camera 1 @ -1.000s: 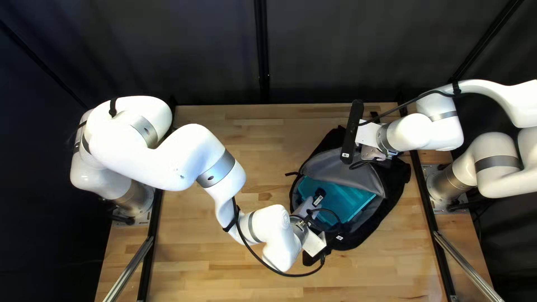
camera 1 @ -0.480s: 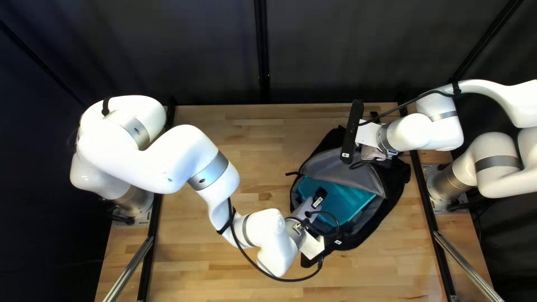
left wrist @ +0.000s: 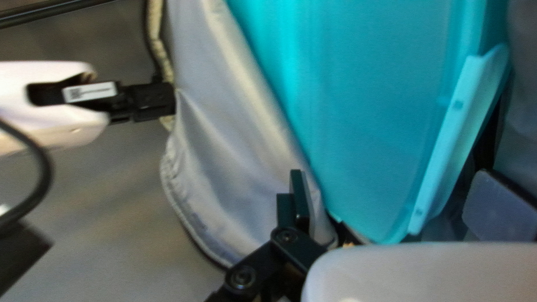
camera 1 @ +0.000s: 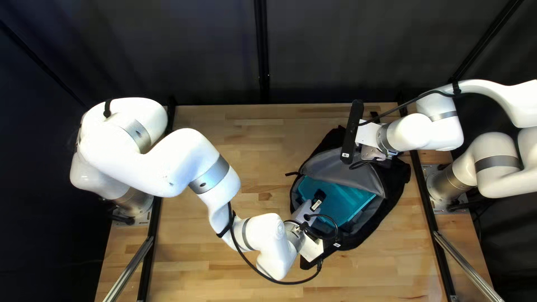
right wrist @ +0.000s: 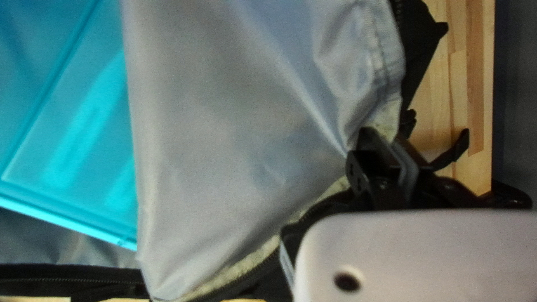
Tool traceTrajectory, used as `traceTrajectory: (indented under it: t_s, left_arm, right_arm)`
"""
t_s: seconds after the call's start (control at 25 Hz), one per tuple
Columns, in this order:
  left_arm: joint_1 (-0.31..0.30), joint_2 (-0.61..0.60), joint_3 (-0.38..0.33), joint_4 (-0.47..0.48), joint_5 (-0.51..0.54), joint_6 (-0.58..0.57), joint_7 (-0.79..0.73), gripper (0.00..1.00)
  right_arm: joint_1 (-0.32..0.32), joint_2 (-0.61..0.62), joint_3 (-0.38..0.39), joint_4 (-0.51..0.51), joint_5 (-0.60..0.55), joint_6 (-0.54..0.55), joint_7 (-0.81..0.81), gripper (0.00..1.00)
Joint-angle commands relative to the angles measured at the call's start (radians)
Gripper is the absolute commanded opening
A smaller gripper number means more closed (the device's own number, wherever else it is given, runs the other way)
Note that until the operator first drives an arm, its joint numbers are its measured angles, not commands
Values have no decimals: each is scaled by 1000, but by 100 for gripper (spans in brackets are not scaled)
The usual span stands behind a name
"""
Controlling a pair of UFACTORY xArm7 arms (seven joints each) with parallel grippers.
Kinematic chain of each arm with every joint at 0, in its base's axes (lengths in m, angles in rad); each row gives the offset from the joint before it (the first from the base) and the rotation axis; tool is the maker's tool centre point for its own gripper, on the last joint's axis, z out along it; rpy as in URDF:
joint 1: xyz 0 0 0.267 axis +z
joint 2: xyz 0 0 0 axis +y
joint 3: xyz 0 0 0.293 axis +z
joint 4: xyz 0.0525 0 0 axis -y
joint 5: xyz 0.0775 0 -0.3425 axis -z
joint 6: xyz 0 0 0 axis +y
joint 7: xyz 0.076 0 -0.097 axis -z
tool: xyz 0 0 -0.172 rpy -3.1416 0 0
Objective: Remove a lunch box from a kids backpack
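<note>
My left gripper (camera 1: 310, 200) is at the near left end of the teal lunch box (camera 1: 345, 200), which lies inside the open black backpack (camera 1: 396, 193). In the left wrist view my left gripper (left wrist: 398, 204) has its fingers wide apart, one beside the grey lining (left wrist: 224, 140), the other past the clipped edge of the lunch box (left wrist: 369, 112). The box's end corner reaches toward the gap. My right gripper (camera 1: 373, 153) is above the backpack's far side; in the right wrist view my right gripper (right wrist: 396, 159) pinches the grey flap's zippered edge (right wrist: 386, 106).
The wooden table (camera 1: 246, 134) extends left of the backpack and on its near side. My left arm's cable (camera 1: 246, 260) loops low over the table beside the bag. A black strap (right wrist: 456, 151) sticks out near my right gripper.
My left arm's wrist has shifted slightly left and its gripper has tilted a little at the lunch box's end. The right arm, backpack and lunch box look unmoved.
</note>
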Motion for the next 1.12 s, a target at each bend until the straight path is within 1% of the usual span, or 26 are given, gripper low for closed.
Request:
traceTrajectory:
  t_s: [0.04, 0.36, 0.4, 0.44, 0.92, 1.12]
  left_arm:
    - [2, 32, 11, 19, 7, -8, -10, 100]
    - [3, 37, 14, 17, 5, -5, -18, 100]
    - [2, 37, 14, 17, 5, -4, -18, 77]
    - [0, 38, 14, 18, 7, -2, -17, 0]
    - [-33, 14, -6, 11, -10, 37, -4, 0]
    - [-37, -27, -27, -4, -40, 57, 23, 0]
  right_arm:
    - [0, 0, 0, 0, 0, 0, 0, 0]
    - [0, 0, 0, 0, 0, 0, 0, 0]
    - [0, 0, 0, 0, 0, 0, 0, 0]
    - [0, 0, 0, 0, 0, 0, 0, 0]
    - [0, 0, 0, 0, 0, 0, 0, 0]
    - [0, 0, 0, 0, 0, 0, 0, 0]
